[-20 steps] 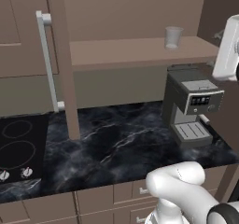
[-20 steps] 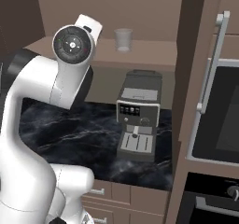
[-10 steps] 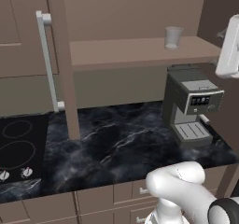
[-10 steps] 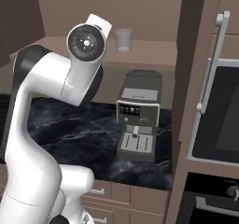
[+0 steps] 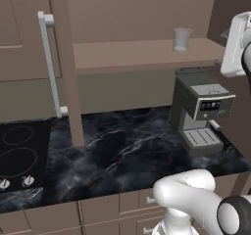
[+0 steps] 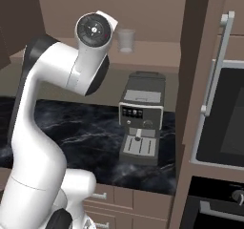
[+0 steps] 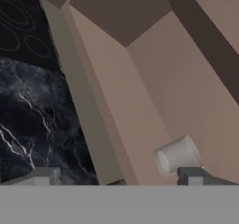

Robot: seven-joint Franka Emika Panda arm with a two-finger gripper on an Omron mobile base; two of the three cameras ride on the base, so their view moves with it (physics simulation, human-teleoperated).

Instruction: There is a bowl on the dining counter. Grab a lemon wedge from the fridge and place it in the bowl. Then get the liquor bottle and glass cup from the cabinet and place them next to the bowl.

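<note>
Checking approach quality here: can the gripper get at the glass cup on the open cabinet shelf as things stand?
Probably yes: the glass cup stands alone on the shelf, the cabinet door is swung aside, and the gripper is open close by.

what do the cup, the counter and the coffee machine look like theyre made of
Cup: pale and see-through, so likely glass, maybe clear plastic.
Counter: black with white veins and a soft sheen, like polished marble or stone.
Coffee machine: grey body with dark panels, looks like brushed metal and plastic.
</note>
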